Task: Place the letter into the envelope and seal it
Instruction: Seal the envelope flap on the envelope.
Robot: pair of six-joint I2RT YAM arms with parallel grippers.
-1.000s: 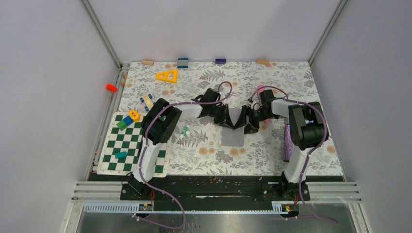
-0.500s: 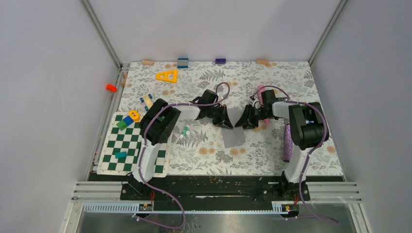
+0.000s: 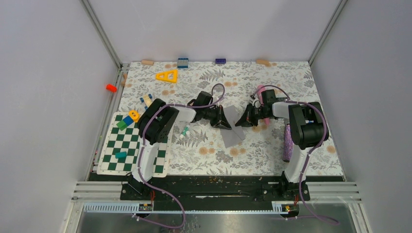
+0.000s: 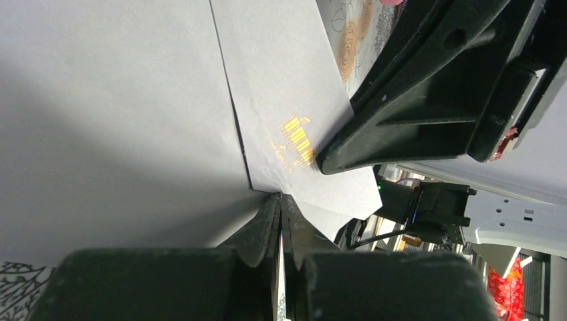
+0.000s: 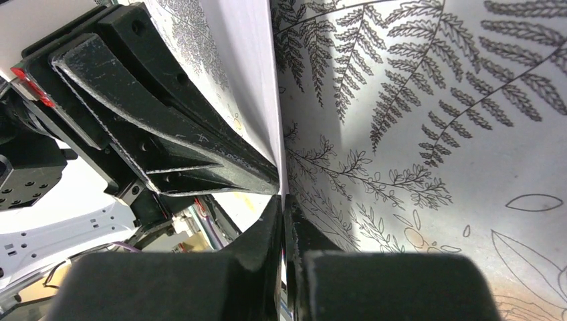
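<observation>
The grey envelope hangs tilted over the middle of the floral table, pinched between my two grippers. My left gripper is shut on its left edge; in the left wrist view the jaws meet on the grey envelope, which carries a small gold barcode print. My right gripper is shut on the opposite edge; the right wrist view shows its jaws closed on the thin envelope seen edge-on. The letter is out of view.
A green checkerboard with small blocks lies at the left. A yellow triangle and several bricks sit along the far edge. A purple glittery object lies by the right arm, and a pink item behind it.
My right gripper has shut on the envelope's edge. The right gripper has shifted slightly away, and the envelope has come up off the table and tilted.
</observation>
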